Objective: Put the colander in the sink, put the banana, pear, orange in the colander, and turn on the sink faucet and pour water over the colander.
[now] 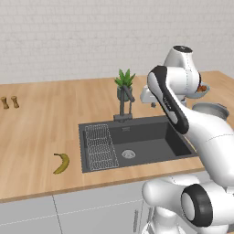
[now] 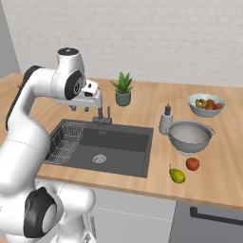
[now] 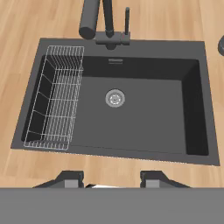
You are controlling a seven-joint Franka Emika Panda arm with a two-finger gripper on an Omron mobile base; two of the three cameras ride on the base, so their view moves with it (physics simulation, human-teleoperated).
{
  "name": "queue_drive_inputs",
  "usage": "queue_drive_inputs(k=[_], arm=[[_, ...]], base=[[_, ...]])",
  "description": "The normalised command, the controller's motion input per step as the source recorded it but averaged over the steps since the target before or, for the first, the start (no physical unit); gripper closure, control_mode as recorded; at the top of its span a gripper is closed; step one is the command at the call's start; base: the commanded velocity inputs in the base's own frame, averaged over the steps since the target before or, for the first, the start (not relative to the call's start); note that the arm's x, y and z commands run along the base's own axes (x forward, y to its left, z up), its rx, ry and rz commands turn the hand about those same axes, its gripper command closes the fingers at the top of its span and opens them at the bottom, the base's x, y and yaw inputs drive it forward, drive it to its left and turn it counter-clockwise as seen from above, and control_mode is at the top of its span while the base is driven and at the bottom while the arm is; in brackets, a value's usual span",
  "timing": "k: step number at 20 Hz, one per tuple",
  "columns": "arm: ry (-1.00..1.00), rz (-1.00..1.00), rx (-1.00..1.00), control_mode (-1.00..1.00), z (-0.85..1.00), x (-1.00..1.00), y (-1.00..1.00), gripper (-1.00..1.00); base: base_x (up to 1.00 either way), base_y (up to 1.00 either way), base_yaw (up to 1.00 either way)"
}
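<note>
Right base view, kitchen counter, stock of task items and their standing.

Colander [image 2: 190,136]: on the wooden counter [image 2: 218,180] to the right of the sink [image 2: 116,147], upright, nothing in it, just right of a soap bottle [image 2: 165,120]. Not yet in the basin.

Sink: dark basin, nothing in it but the wire rack [image 3: 54,105] on its left side and the round drain [image 3: 115,98]. No fruit, no colander inside.

Banana [image 1: 61,163]: on the counter left of the sink, near the front edge, apart from the basin. Not moved to the colander.

Pear [image 2: 177,175]: on the counter right of the sink, near the front edge, in front of the colander.

Orange [image 2: 192,163]: just right of the pear, between it and the colander, touching neither as far as can be told.

Sink faucet [image 1: 124,106]: behind the basin at its far rim, spout angled. No stream seen; judged off.

Fruit bowl [image 2: 206,105]: pale blue, far right, with its own fruit; not part of the job.

Potted plant [image 2: 123,88]: behind the faucet.

Gripper [image 3: 112,179]: above the sink's near edge, looking down into the basin; fingertips stand apart with nothing between them.

Progress, as judged: no step done. Left to do: colander into sink, three fruits into colander, tap on.
</note>
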Motion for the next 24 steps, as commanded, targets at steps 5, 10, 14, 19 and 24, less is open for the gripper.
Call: queue_drive_inputs(k=[5,10,14,19,24], arm=[[-0.03,0.00,-0.02,-1.00,-0.09,-0.20,-0.06,-1.00],[-0.02,-0.01,-0.02,-1.00,-0.06,-0.33,-0.34,-1.00],[0.00,0.00,-0.01,-1.00,-0.01,-0.31,-0.45,-1.00],[0.00,0.00,-0.07,-1.00,-0.01,-0.25,-0.38,-1.00],[0.00,0.00,-0.09,-1.00,-0.04,-0.20,-0.31,-1.00]], base=[[0.00,0.00,0.00],[0.00,0.00,0.00],[0.00,0.00,0.00],[0.00,0.00,0.00],[0.00,0.00,0.00]])
